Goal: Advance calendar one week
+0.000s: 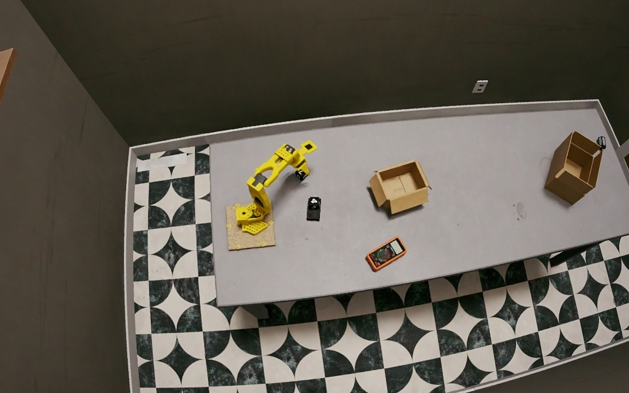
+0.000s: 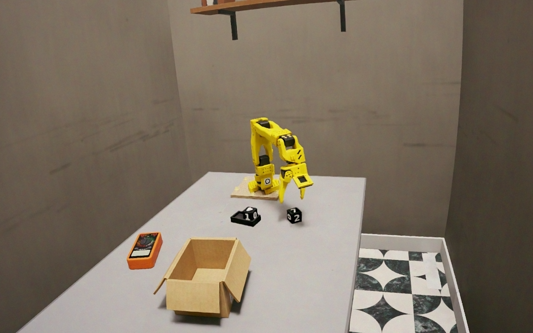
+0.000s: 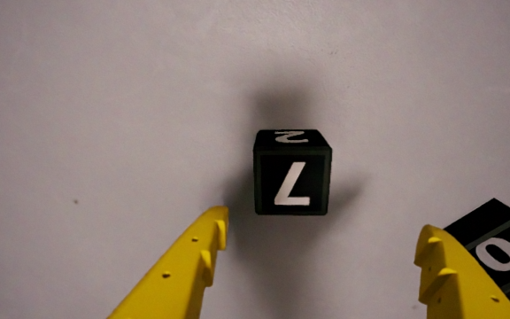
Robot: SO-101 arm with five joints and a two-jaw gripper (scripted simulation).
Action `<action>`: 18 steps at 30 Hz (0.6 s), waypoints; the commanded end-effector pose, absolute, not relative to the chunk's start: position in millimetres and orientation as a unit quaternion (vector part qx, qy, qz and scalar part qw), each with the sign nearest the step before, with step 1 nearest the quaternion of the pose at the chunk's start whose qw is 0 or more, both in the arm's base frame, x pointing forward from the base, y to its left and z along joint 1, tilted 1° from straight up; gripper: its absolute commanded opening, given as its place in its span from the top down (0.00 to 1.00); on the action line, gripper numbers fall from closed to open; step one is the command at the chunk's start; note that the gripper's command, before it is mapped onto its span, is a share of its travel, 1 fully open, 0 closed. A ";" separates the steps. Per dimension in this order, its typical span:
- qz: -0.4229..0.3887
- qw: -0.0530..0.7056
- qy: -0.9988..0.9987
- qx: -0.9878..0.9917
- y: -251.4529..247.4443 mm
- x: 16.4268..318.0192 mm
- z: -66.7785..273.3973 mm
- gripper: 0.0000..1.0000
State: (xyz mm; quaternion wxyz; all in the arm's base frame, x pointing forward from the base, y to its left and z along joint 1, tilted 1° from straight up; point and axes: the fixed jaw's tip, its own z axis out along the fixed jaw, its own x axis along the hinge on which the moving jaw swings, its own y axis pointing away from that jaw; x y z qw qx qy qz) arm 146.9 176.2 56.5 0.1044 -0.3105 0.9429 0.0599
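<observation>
My gripper is open and empty, with its fingertips above a loose black cube. This cube sits flat on the table outside the tray, with a 7 on top and a 2 on a side. In the wrist view it lies beyond the fingertips, nearer the left finger. The black tray holds a second cube at one end. That cube shows a 4 on top and 1 and 0 on sides. The calendar's front side is hidden.
An open cardboard box and an orange multimeter stand farther out on the table. Another cardboard box stands at the far end. The robot's base board is at the near end.
</observation>
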 end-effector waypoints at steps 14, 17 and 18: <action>-0.003 -0.005 0.934 -0.356 175.5 139.6 42.1 0.65; -0.003 -0.005 0.934 -0.356 175.5 139.6 42.1 0.65; -0.003 -0.005 0.934 -0.356 175.5 139.6 42.1 0.65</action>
